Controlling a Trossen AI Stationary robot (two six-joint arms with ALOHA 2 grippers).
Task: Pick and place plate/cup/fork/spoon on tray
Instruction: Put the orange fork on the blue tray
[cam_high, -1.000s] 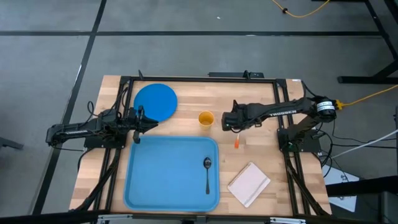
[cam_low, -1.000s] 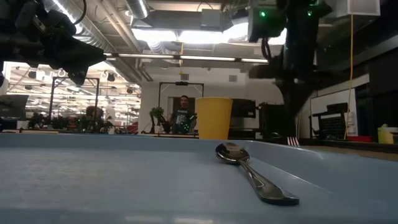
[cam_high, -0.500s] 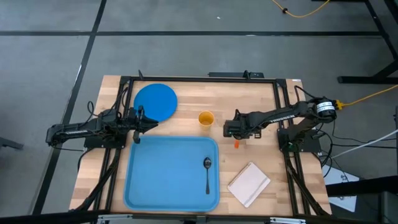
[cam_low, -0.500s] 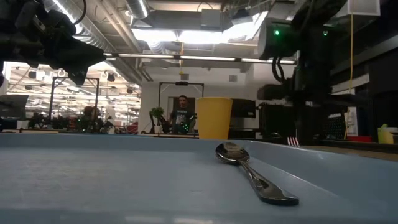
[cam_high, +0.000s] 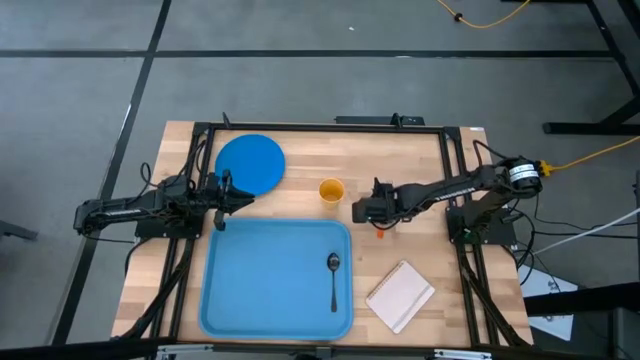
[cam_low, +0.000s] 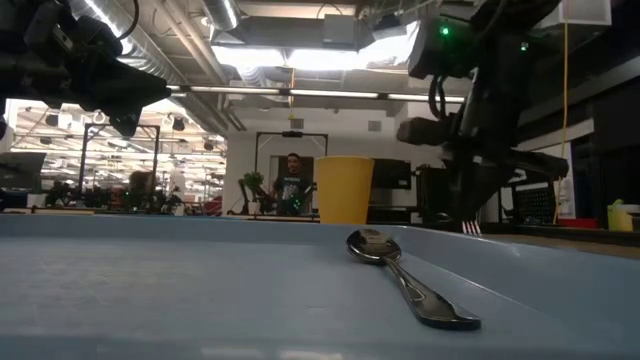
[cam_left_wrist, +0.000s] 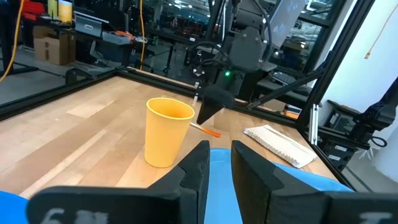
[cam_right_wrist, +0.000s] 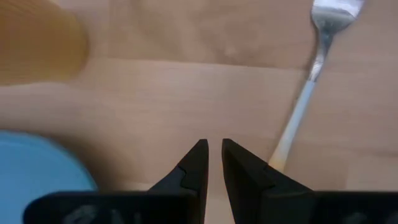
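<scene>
The orange-yellow cup (cam_high: 331, 190) stands upright on the wood, just beyond the light-blue tray (cam_high: 212, 290). The dark spoon (cam_high: 334, 280) lies inside the tray near its right rim. The blue plate (cam_high: 250, 163) lies flat at the far left. The fork (cam_right_wrist: 305, 93) lies on the wood right of the cup; in the high view only its orange tip (cam_high: 380, 232) shows, past my right arm. My right gripper (cam_right_wrist: 211, 158) is part open and hovers beside the fork's handle, touching nothing. My left gripper (cam_high: 240, 197) is part open and empty, between plate and tray.
A white rectangular pad (cam_high: 400, 295) lies on the wood right of the tray, near the front edge. A black frame runs along the table's sides. Bare wood lies between the cup and the far edge. A person stands far off in the room behind (cam_low: 292, 180).
My right gripper has gone toward the table's near edge and a little left, over the fork, whose shaft my arm now covers in the high view. The cup, spoon, plate and tray stay where they were.
</scene>
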